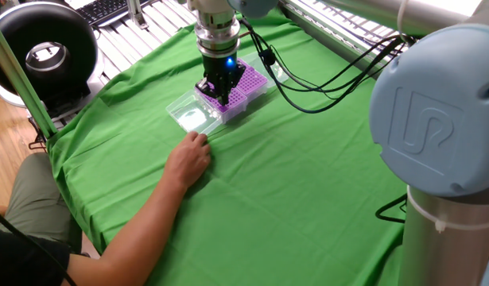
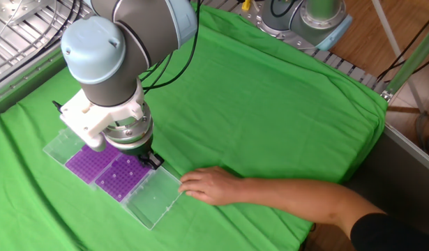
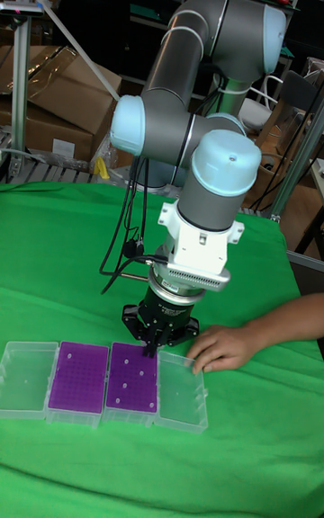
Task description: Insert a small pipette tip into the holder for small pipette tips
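Note:
The holder shows as two purple racks in clear open cases on the green cloth, the nearer rack (image 3: pixel 132 383) (image 2: pixel 120 178) (image 1: pixel 248 83) carrying a few white tips. My gripper (image 3: pixel 148 349) (image 2: pixel 146 162) (image 1: pixel 216 94) hangs straight down over that rack's far edge, just above it. Its fingers look drawn together to a point. A small pipette tip between them is too small to make out.
A person's hand (image 3: pixel 220 347) (image 2: pixel 211 185) (image 1: pixel 188 159) rests on the cloth right beside the clear lid (image 3: pixel 180 392) (image 2: pixel 155 199). The second purple rack (image 3: pixel 78 376) and its lid (image 3: pixel 25 379) lie further along. Cables (image 1: pixel 331 79) trail behind the arm.

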Robot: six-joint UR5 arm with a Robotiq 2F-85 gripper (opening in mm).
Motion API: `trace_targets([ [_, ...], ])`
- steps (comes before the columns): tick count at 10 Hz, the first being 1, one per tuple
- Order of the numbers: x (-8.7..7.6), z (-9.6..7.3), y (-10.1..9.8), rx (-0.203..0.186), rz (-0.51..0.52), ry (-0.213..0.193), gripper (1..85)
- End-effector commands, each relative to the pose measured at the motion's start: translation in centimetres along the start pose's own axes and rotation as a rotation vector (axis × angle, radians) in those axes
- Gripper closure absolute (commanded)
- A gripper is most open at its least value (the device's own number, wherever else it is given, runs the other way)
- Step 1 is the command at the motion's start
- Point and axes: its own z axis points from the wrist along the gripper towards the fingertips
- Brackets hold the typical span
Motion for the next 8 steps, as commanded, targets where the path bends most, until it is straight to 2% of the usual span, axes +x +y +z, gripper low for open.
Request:
trace_targets([
  [1,0.3,-1.4,0.0,-0.003,0.009,0.028,84.7],
  [6,-0.1,-3.2,-0.2,-0.011,0.012,0.044,84.7],
  [8,-0.8,-3.7,-1.5,-0.004,-0.029,0.042,84.7],
])
